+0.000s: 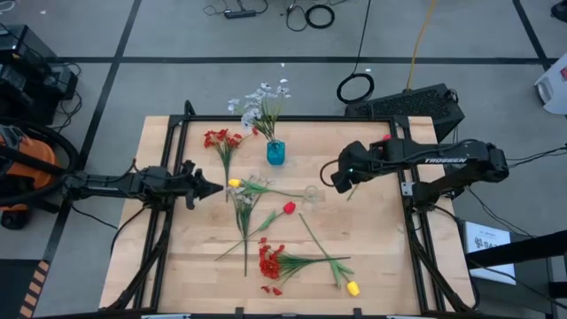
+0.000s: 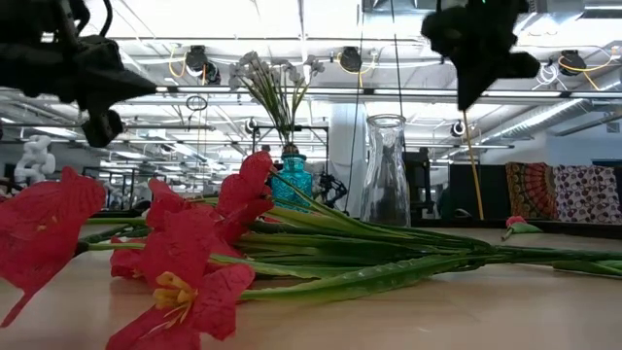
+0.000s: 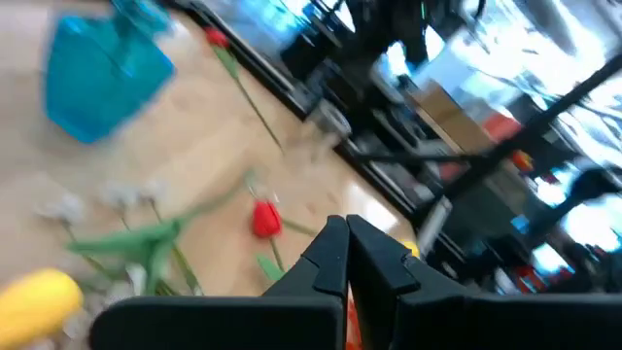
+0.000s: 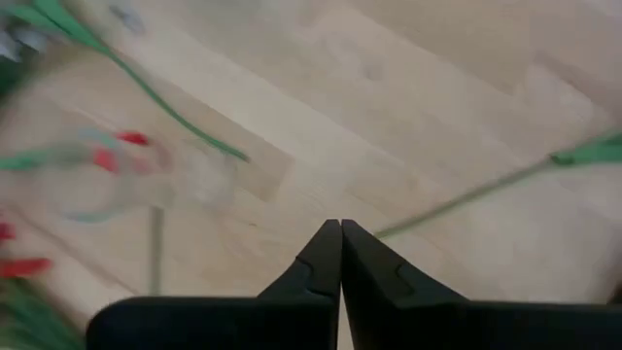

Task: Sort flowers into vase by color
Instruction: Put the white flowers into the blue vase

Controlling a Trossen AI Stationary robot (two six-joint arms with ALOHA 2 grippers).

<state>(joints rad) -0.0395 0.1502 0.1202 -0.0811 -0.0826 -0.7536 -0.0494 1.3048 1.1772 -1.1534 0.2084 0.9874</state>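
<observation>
Both closed and empty: left gripper (image 1: 215,187) beside yellow tulip (image 1: 235,183), right gripper (image 1: 340,184) near clear vase (image 1: 311,195). Maybe readying to sort.

The table (image 1: 372,257) is pale wood with a smooth matt finish. The blue vase (image 1: 275,153) and the clear bottle vase (image 2: 386,175) are glossy glass. The gripper fingers (image 4: 311,272) look matt black plastic.

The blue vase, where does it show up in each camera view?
High view: the blue vase stands near the table's far edge, at centre, holding white blossoms.
Low view: centre, in the background, left of the clear vase.
Left wrist view: upper left corner.
Right wrist view: not in it.
Shared landmark: the red tulip.
</observation>
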